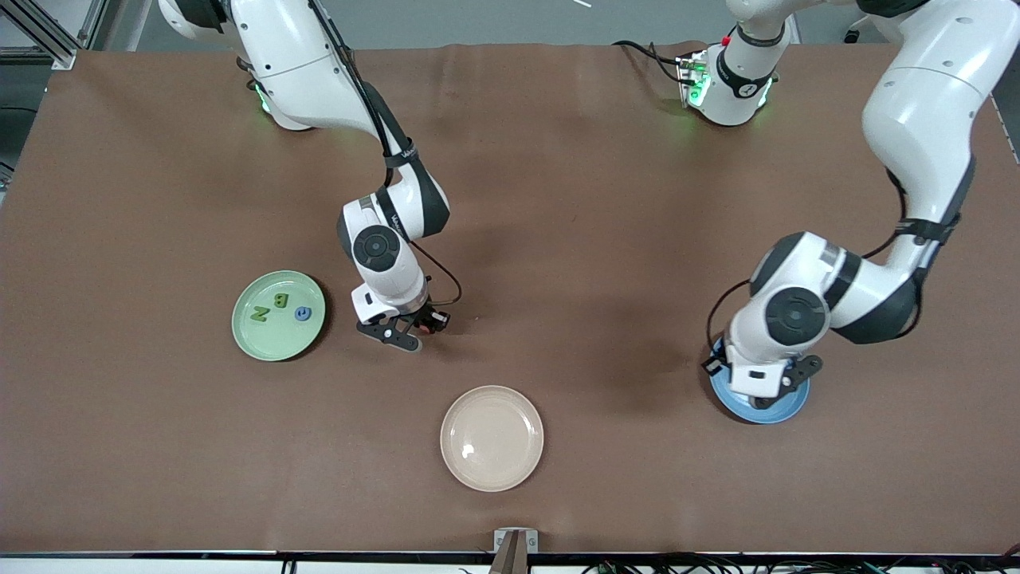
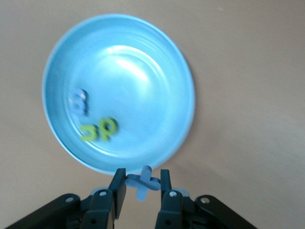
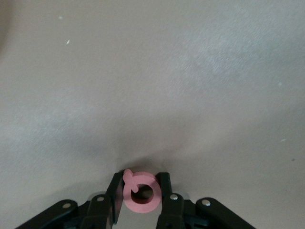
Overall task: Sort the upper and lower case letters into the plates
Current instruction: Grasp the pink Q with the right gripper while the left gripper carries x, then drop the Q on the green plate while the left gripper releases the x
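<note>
Cream plate (image 1: 492, 438) nearest, on brown table (image 1: 574, 199). Left gripper (image 2: 141, 187) clamps blue letter (image 2: 142, 182) over glossy blue plate (image 2: 143, 62); right gripper (image 3: 139, 192) clamps pink letter (image 3: 139, 192) beside green plate (image 1: 278, 315).

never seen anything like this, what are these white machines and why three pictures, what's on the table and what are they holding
These are two robot arms with two-finger grippers, sorting foam letters into plates. The wide picture looks down across the table; the other two come from cameras on the wrists. On the table lie a green plate with three letters, an empty beige plate and a blue plate with some letters. The left gripper, over the blue plate, pinches a pale blue letter. The right gripper, over bare table, pinches a pink letter.
</note>
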`<state>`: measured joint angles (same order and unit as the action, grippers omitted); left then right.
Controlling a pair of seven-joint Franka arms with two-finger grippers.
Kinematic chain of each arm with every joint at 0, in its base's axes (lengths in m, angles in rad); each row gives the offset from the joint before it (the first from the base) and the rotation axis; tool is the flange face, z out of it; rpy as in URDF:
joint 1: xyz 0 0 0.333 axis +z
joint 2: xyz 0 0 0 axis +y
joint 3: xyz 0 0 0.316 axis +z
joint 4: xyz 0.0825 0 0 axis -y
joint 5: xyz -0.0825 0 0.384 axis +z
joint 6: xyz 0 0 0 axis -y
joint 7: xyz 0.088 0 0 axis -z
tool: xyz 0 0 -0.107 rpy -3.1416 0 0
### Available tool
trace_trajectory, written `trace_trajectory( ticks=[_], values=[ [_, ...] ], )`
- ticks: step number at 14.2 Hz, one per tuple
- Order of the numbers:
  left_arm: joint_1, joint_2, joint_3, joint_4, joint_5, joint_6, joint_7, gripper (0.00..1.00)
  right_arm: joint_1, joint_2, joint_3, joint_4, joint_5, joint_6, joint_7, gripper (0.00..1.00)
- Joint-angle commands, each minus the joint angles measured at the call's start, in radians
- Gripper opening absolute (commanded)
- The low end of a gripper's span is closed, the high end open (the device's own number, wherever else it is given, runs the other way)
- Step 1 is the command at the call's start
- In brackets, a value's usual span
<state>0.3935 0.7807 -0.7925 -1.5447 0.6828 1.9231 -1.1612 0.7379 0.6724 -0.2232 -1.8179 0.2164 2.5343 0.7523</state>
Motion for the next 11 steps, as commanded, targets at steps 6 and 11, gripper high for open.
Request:
trace_trajectory(
  ticks=[6, 11],
  values=[
    [0.081, -0.004, -0.010, -0.018, -0.012, 0.053, 0.084, 0.68, -0.256, -0.152, -0.007, -0.021, 0.012, -0.276, -0.402, 0.00],
    [0.090, -0.026, -0.065, -0.017, -0.016, 0.013, 0.081, 1.00, -0.432, -0.234, -0.015, -0.145, 0.008, -0.253, -0.706, 0.00]
  ],
)
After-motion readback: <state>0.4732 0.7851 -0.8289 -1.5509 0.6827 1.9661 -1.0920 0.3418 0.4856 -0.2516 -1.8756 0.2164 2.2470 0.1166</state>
